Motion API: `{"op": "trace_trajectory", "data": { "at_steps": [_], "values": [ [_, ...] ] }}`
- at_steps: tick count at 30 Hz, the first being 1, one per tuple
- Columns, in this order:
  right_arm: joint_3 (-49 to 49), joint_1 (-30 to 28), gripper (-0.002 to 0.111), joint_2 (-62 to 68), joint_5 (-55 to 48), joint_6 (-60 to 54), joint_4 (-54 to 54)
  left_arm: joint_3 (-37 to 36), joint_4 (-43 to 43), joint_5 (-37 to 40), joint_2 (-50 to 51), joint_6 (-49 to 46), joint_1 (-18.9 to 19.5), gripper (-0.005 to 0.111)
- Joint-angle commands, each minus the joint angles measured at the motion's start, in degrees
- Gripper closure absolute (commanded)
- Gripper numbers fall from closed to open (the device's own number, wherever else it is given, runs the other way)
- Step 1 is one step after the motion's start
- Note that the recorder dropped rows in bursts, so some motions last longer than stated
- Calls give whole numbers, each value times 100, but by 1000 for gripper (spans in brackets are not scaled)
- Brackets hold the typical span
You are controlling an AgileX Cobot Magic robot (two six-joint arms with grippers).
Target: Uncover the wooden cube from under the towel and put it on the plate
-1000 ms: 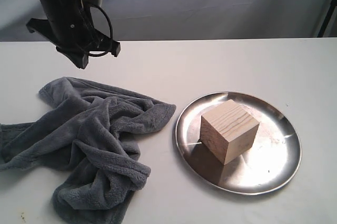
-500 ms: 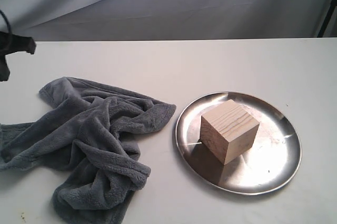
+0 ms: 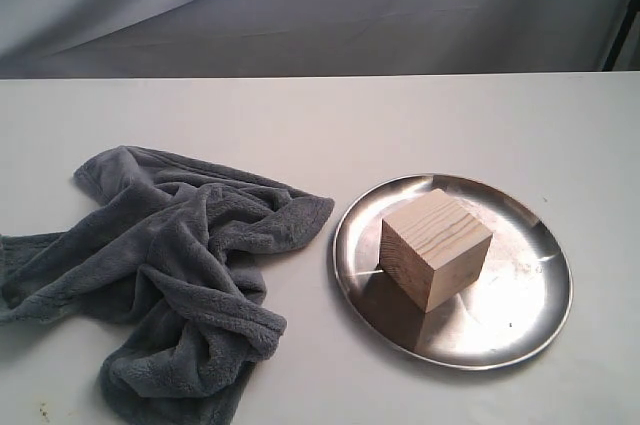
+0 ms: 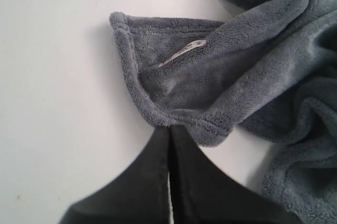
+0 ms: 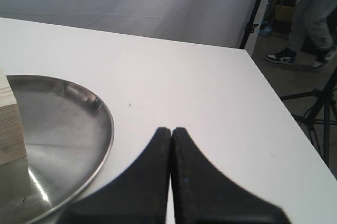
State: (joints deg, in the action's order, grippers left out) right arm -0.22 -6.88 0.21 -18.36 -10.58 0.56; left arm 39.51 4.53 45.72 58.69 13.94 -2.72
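Note:
The wooden cube stands on the steel plate, left of its centre, fully uncovered. To the plate's left the dark blue-grey towel lies crumpled on the white table. Neither arm shows in the exterior view. In the left wrist view my left gripper is shut with nothing in it, its tips in line with a hemmed corner of the towel. My right gripper is shut and empty over bare table beside the plate. The cube shows at that picture's edge.
A grey backdrop hangs behind the table. The towel corner carries a small white label. In the right wrist view the table edge drops to a floor with stand legs and a person's legs.
The left arm, which hung above the towel's far corner, has swung off to the left and left the exterior view. Towel, cube and plate have not moved.

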Motion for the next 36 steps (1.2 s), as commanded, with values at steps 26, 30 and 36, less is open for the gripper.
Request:
{"op": "trace_trajectory", "data": {
  "at_steps": [26, 30, 36],
  "values": [
    [22, 21, 108, -21, 26, 7, -56, -121, 722, 227, -5869, 370, 18, 107],
    [22, 21, 108, -21, 26, 7, -56, -185, 1142, 199, -5869, 338, 18, 107],
    [22, 21, 108, -21, 26, 7, -56, -1076, 1455, -646, -5869, 250, 18, 107]
  ]
}}
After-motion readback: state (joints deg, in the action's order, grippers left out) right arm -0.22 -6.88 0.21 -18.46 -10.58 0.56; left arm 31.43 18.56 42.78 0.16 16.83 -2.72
